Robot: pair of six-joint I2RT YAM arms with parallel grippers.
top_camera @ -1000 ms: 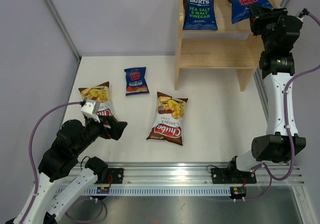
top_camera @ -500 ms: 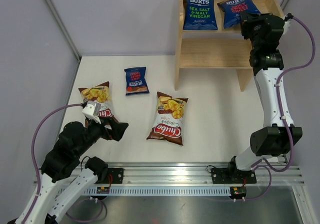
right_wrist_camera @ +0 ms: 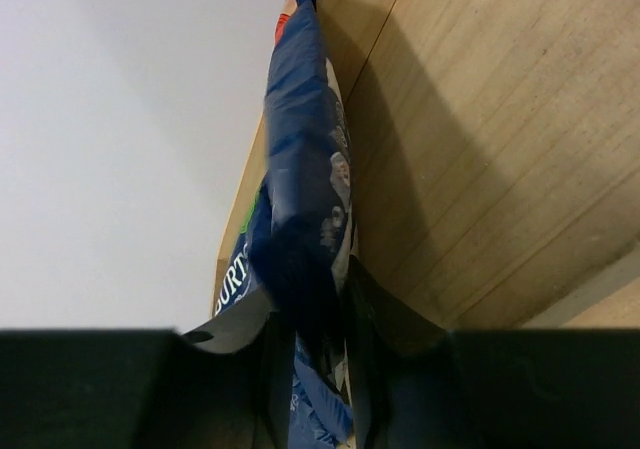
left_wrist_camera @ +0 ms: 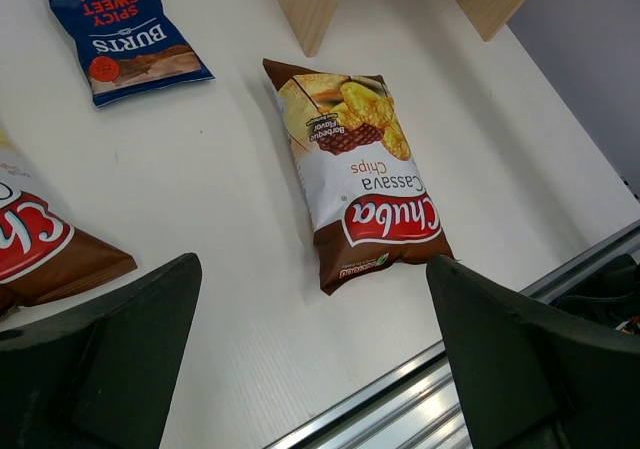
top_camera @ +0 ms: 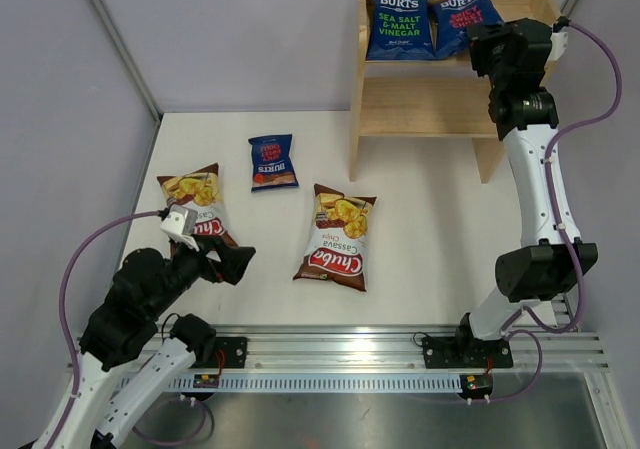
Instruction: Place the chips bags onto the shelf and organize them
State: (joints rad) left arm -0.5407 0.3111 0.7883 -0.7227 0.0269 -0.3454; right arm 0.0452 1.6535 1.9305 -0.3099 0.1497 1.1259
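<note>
Right pincer point(right_wrist_camera: 310, 334) pinches a BURTS bag point(top_camera: 462, 11) on the shelf point(top_camera: 420, 104), arm point(top_camera: 512, 54) hiding its lower edge; left pincer point(left_wrist_camera: 312, 289) spread above tabletop point(left_wrist_camera: 220, 199).

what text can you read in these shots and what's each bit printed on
"BURTS SEA SALT & MALT VINEGAR": left shelf bag
"BURTS SPICY SWEET CHILLI": right shelf bag
"BURTS SPICY SWEET CHILLI": blue table bag
"Chuba Cassava Chips": middle brown bag
Finer print on that bag: "Barbeque Flavor"
Logo on left brown bag: partly hidden, "Chuba"
</note>
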